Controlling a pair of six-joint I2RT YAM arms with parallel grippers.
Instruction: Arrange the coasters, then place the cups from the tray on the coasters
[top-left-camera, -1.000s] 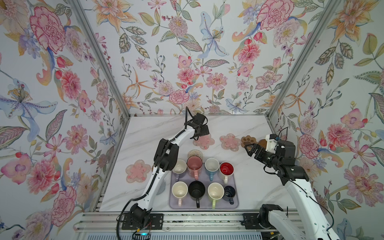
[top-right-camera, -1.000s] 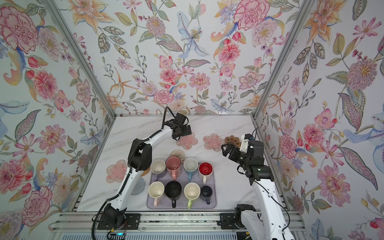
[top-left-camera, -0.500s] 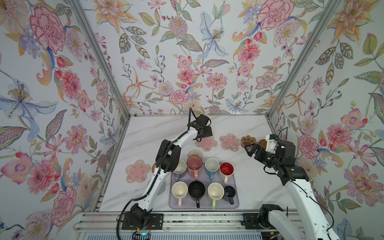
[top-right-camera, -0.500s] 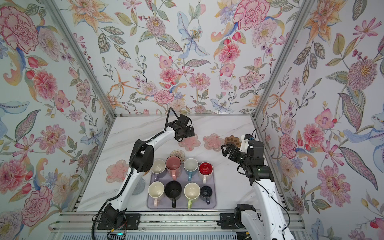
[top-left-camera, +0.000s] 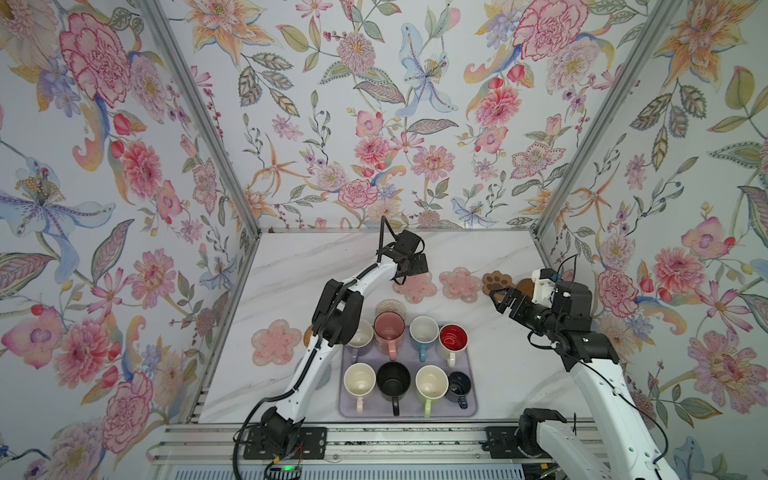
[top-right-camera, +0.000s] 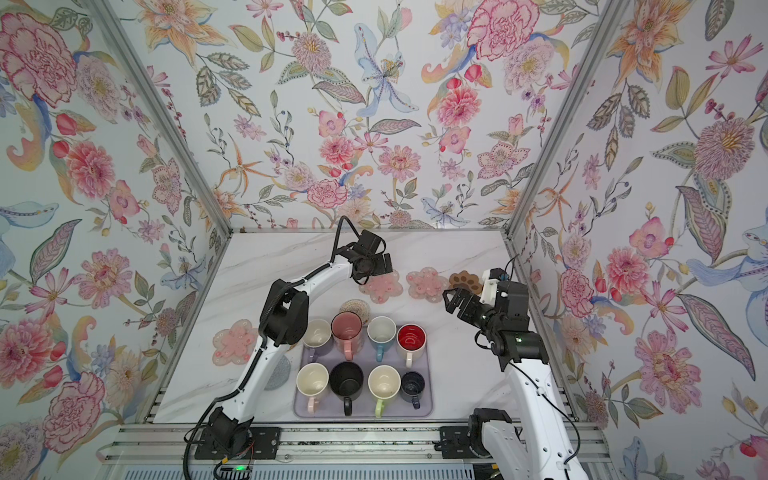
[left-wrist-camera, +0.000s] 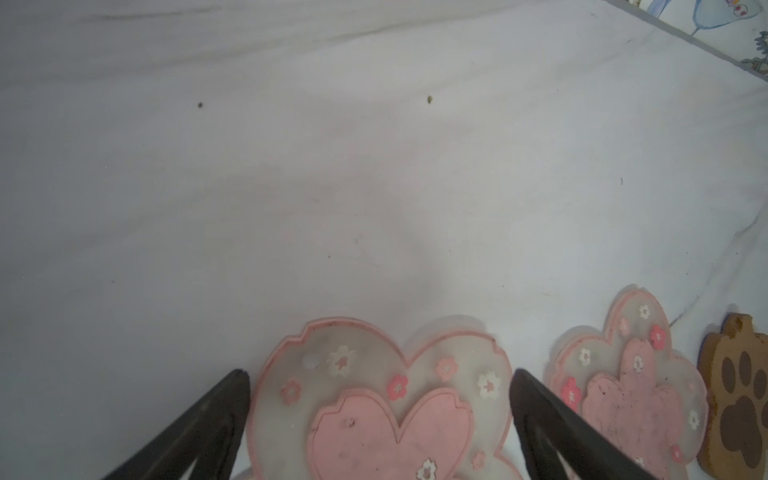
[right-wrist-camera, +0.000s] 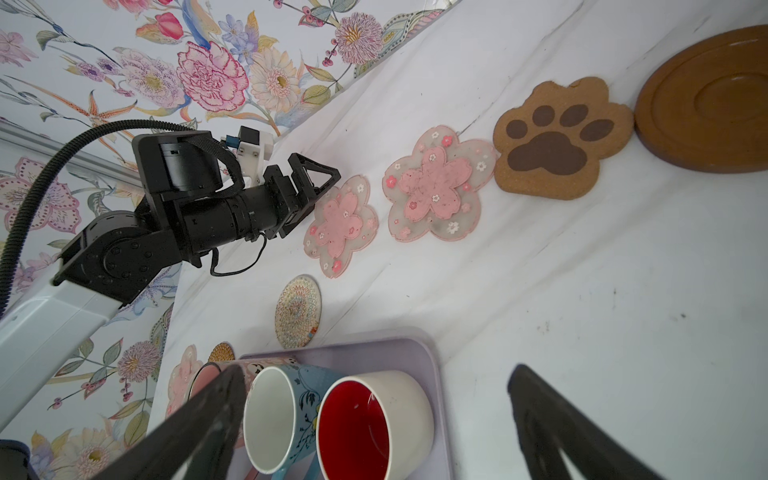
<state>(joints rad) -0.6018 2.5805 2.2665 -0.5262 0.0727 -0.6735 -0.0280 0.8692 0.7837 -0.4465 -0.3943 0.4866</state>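
Note:
My left gripper is open, low over a translucent pink flower coaster. In the left wrist view its fingers straddle that coaster. A second flower coaster, a brown paw coaster and a brown disc coaster continue the row to the right. My right gripper hangs open and empty just in front of the paw. Several cups, among them pink, blue and red-inside, stand on the lavender tray.
A third flower coaster lies at the left. A beige woven round coaster sits behind the tray. A tan rattan coaster and a grey knitted coaster are partly hidden by the left arm. Floral walls enclose three sides.
My left gripper has moved right and a little nearer, still over the pink flower coaster, staying open. The right arm has not moved.

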